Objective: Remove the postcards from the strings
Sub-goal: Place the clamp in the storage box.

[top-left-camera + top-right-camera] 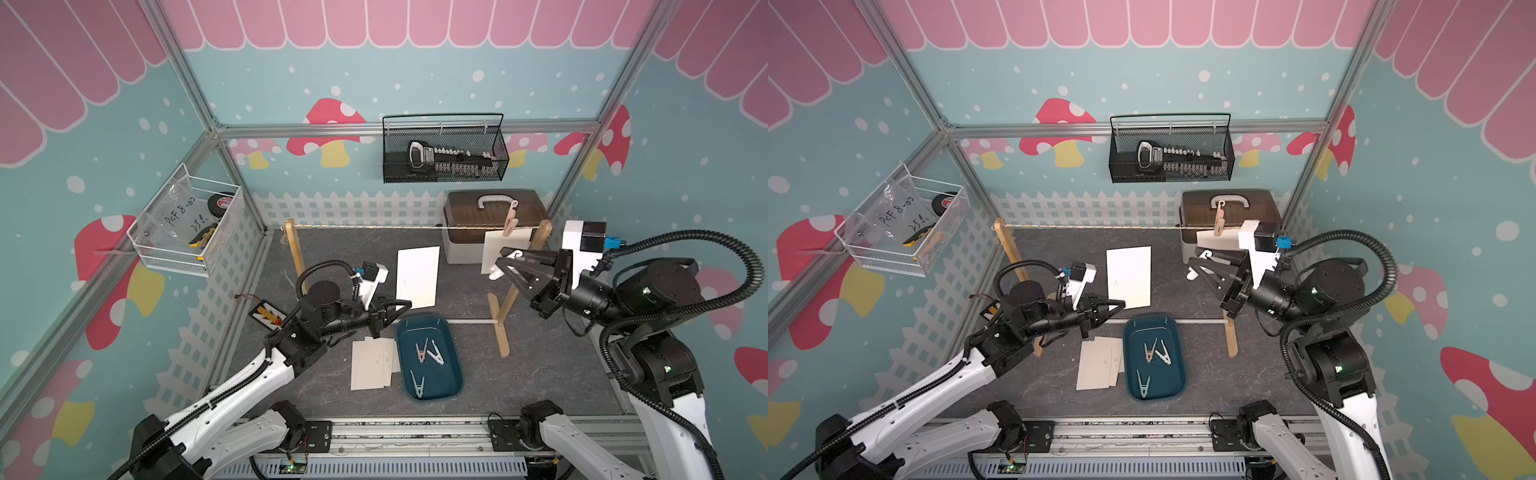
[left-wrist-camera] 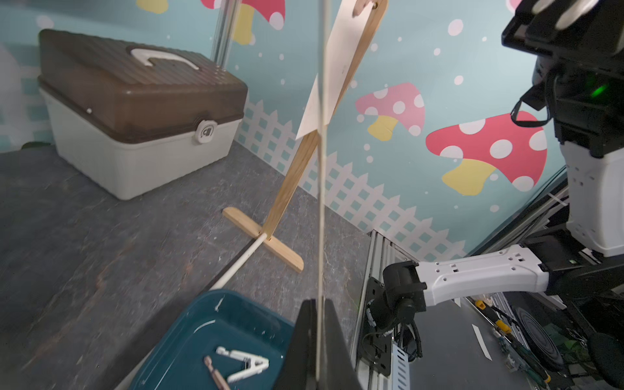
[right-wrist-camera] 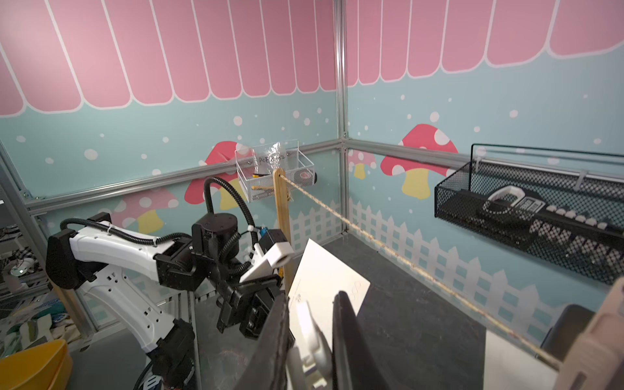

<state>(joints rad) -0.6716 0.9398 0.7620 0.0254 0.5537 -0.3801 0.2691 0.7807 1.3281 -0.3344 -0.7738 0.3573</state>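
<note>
The tan string runs between two wooden posts. One postcard hangs from the string near the right-hand post, pinned by a pinkish clothespin. My left gripper is shut on the lower edge of another postcard, held upright above the table and off the string. My right gripper is shut on a white clothespin, just in front of the hanging postcard. A stack of postcards lies flat on the table.
A dark teal tray holding three clothespins sits at the front centre, beside the stack. A white rod joins the posts' feet. A brown-lidded box stands at the back right. Wire baskets hang on the walls.
</note>
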